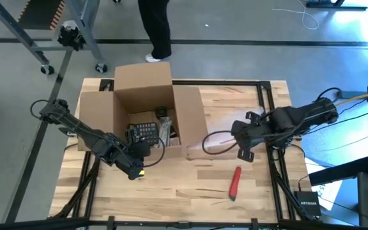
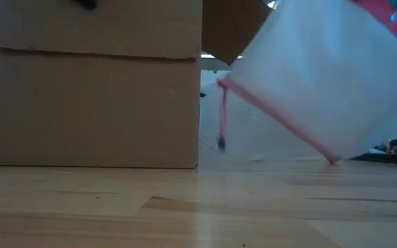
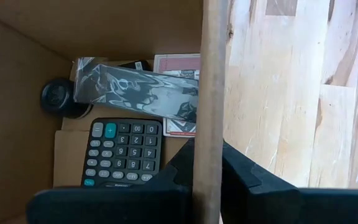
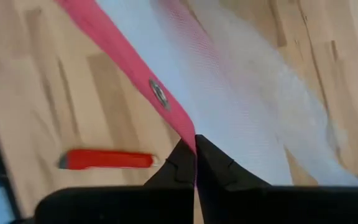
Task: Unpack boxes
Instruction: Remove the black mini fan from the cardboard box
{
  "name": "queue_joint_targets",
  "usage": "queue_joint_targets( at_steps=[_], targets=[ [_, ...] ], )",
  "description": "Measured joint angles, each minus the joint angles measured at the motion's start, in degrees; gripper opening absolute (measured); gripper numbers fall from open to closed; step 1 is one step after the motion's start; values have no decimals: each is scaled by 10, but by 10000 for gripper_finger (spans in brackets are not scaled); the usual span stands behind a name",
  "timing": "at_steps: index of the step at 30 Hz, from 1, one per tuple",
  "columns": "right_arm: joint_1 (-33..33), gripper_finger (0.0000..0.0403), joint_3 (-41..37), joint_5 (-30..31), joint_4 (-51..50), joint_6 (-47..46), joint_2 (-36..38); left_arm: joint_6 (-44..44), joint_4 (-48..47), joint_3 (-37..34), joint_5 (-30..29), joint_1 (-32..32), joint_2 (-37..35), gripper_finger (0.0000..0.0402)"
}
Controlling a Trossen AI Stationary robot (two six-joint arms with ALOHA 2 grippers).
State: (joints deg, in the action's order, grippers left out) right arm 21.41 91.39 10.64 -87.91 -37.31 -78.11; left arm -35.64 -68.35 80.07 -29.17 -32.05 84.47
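I see a plain brown cardboard box (image 1: 142,86) on a pale, light-grained wooden table (image 1: 190,185). Inside it lies a black calculator (image 3: 122,153) with dark grey keys and two teal ones, a round black object (image 3: 59,98), a glossy black-and-silver wrapped packet (image 3: 143,92), and a red patterned card pack (image 3: 178,63). The pouch (image 4: 241,93) is translucent white with a pink-red zip edge and a small silver eyelet. A red utility knife (image 1: 235,182) lies on the wood. Both arms are black.
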Motion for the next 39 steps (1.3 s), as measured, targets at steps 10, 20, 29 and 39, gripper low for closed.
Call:
queue_joint_targets(
  at_steps=[10,20,29,39],
  targets=[
    [-1,0,63,-131,-22,-49,3,0,0,0,0,0,0,27],
    [-1,0,74,54,-21,3,11,-1,1,0,0,0,0,27],
    [-1,0,49,371,-21,120,10,-1,1,0,0,2,0,27],
    [-15,0,27,616,-20,95,11,-12,3,0,0,2,0,27]
  ],
)
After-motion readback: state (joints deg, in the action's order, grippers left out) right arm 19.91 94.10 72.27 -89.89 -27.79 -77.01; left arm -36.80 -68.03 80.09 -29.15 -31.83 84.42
